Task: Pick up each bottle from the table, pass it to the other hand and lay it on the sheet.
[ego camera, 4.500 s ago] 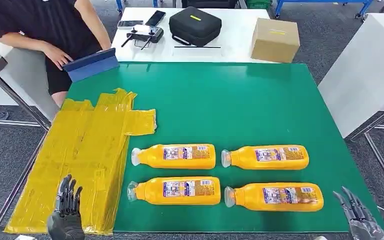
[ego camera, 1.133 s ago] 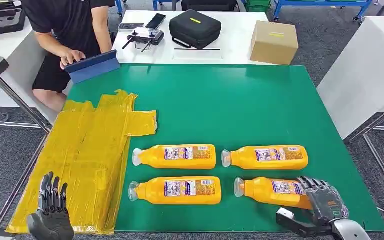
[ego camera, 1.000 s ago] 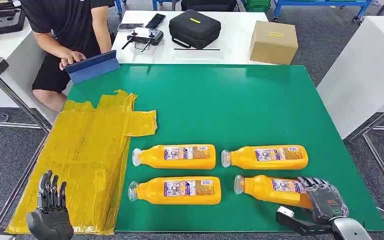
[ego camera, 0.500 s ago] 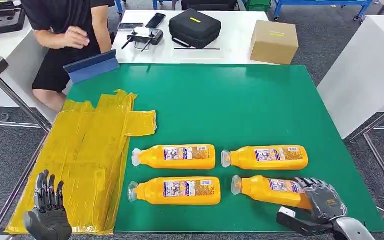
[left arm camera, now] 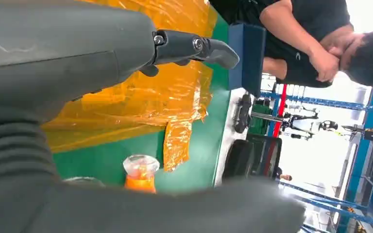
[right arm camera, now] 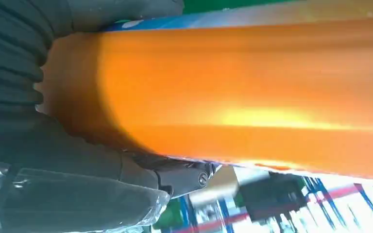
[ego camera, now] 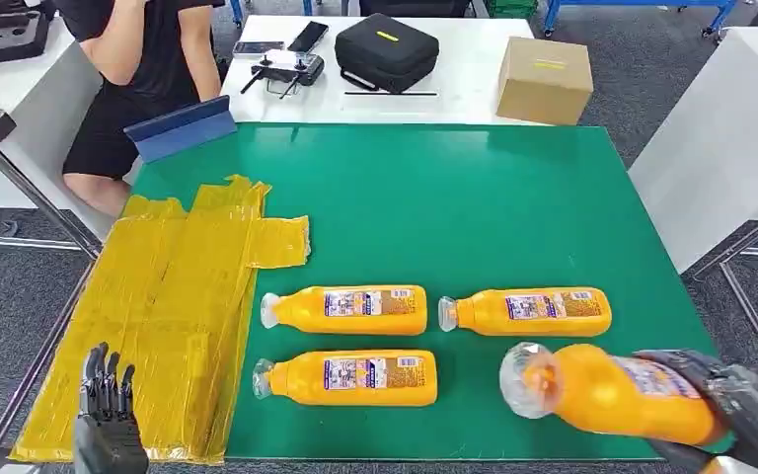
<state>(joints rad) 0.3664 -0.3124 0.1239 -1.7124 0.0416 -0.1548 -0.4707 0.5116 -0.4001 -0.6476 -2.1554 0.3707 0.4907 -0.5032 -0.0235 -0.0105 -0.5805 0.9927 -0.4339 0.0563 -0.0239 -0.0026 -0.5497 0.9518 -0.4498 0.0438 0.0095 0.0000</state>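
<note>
The left hand (ego camera: 107,415) stands at the lower left of the head view, fingers up and spread, holding nothing, over the near edge of the yellow sheet (ego camera: 163,306). The left wrist view shows its dark fingers (left arm camera: 194,47) apart above that same sheet (left arm camera: 141,97). The sheet covers the left part of the green table (ego camera: 474,207) and hangs over its left edge, with one flap reaching toward the middle.

Right of the sheet, three orange bottles lie flat on the table, clear caps to the left: the upper left bottle (ego camera: 345,309), the lower left bottle (ego camera: 350,377) just below it, and the upper right bottle (ego camera: 528,311) past the middle of the frame.

At the lower right, the right hand (ego camera: 740,410) grips the held bottle (ego camera: 617,395) around its base end, fingers wrapped over it. The bottle is off the table, tilted, its cap pointing left and toward the camera. In the right wrist view its orange body (right arm camera: 243,97) lies across the palm with the fingers (right arm camera: 179,174) closed beneath it.

At the top of the frame stands a white table (ego camera: 464,69) with a black case (ego camera: 387,51) and a cardboard box (ego camera: 545,79). A person (ego camera: 143,59) sits at the upper left beside a blue tablet (ego camera: 180,128).
</note>
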